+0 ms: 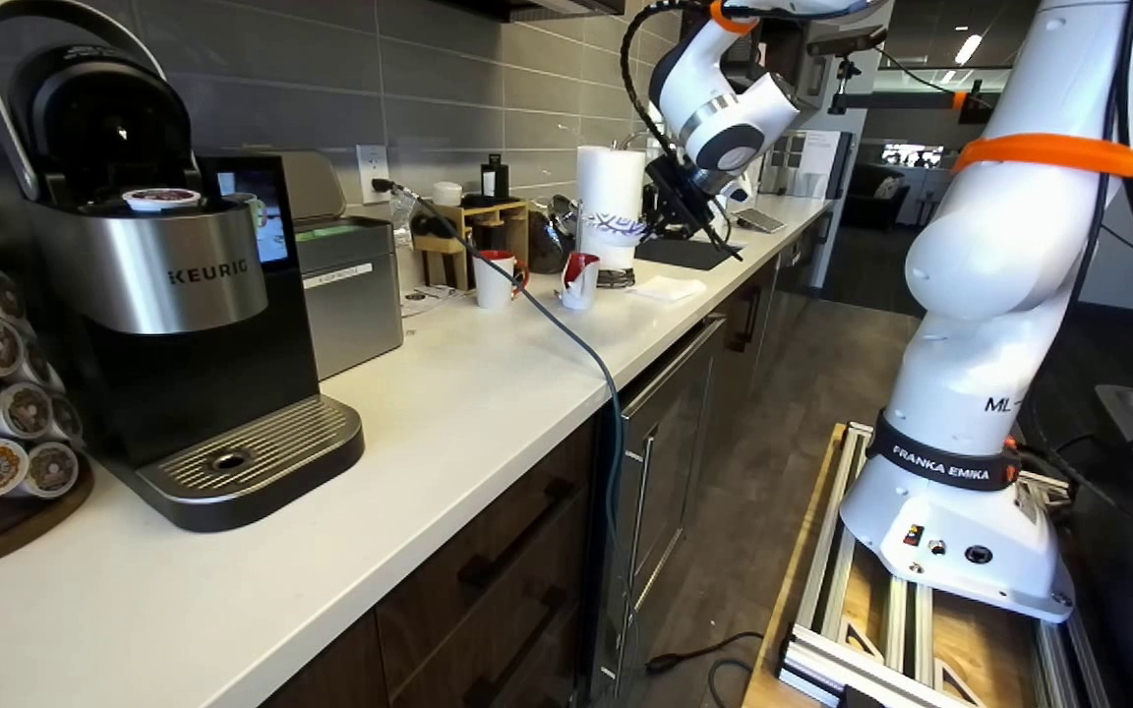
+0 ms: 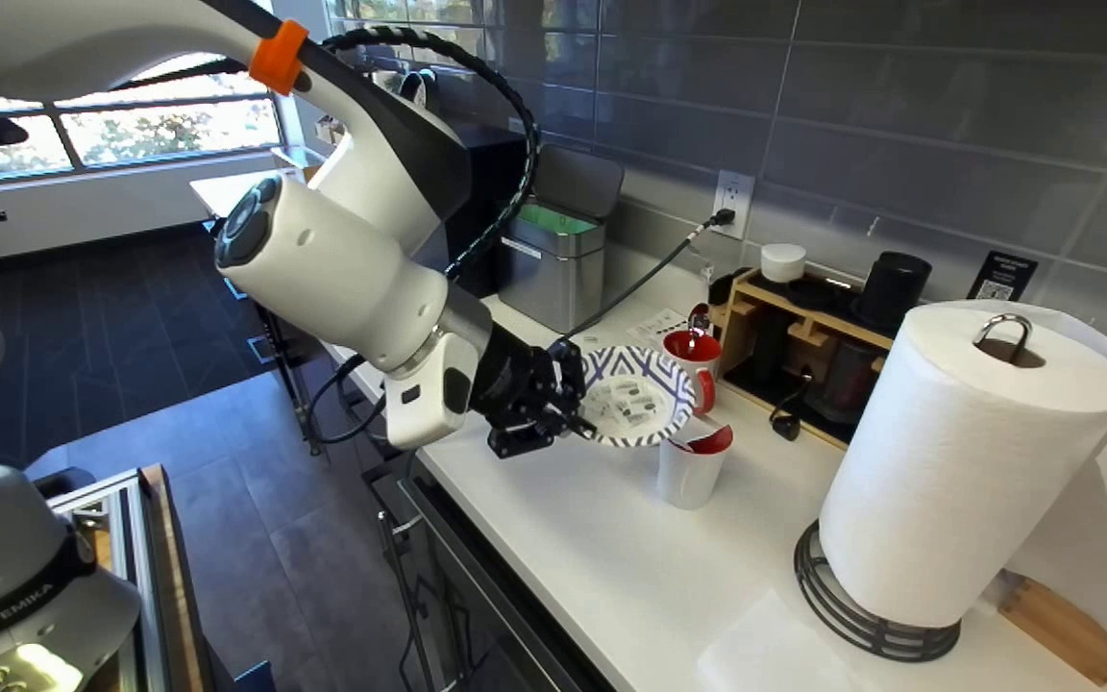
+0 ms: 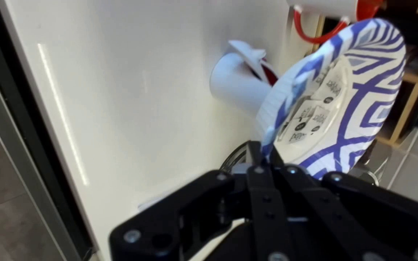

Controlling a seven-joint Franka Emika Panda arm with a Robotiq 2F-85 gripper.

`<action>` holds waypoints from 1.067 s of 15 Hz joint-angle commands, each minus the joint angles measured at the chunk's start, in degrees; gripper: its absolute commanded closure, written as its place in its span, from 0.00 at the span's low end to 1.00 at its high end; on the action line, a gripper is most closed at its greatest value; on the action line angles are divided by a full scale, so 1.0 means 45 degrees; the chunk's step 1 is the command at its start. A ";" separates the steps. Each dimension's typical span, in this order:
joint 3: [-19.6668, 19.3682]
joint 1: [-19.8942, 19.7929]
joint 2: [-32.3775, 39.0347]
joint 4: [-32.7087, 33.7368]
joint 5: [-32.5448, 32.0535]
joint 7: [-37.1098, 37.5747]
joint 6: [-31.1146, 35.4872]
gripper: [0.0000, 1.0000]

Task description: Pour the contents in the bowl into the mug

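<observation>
- Wrist view: gripping the shallow round white paper-looking bowl with blue patterning (image 3: 354,101) by its rim in the clamped black two-fingered claw (image 3: 266,152), near the white cylindrical mug with red inside (image 3: 236,84), presumably the target.
- Judging from the small pale printed packets (image 3: 316,114) lying in the bowl, done with lifting, not yet with pouring; unable to see fully into the mug.
- Seemingly roomiest over the smooth white tabletop (image 3: 132,119), from the mug toward the straight front edge.
- In an exterior view, raised just above the mug, with the bowl apparently tilted. Left to do, by guess: lining up over the mug, then tipping further.
- Hemmed in behind the mug by the white mug with red handle (image 2: 700,358) and the light-brown wooden rack (image 2: 808,333); bounded, on the mug's side away from the claw, by the tall white paper-towel roll (image 2: 976,466).
- In an exterior view, seen above the mug; limited, well apart from the mug, by the black-and-silver coffee machine (image 1: 183,285), and near it by the thin dark power cord (image 1: 578,339), likely to snag a low sweep.
</observation>
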 commanded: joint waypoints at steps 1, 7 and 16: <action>-0.0407 -0.0450 0.0559 0.0260 0.0128 0.1138 0.0427 0.99; -0.0416 -0.0525 0.1219 0.0669 0.0360 0.2392 0.1822 0.99; 0.0105 0.0970 0.2163 0.1266 -0.0018 0.3131 0.6312 0.99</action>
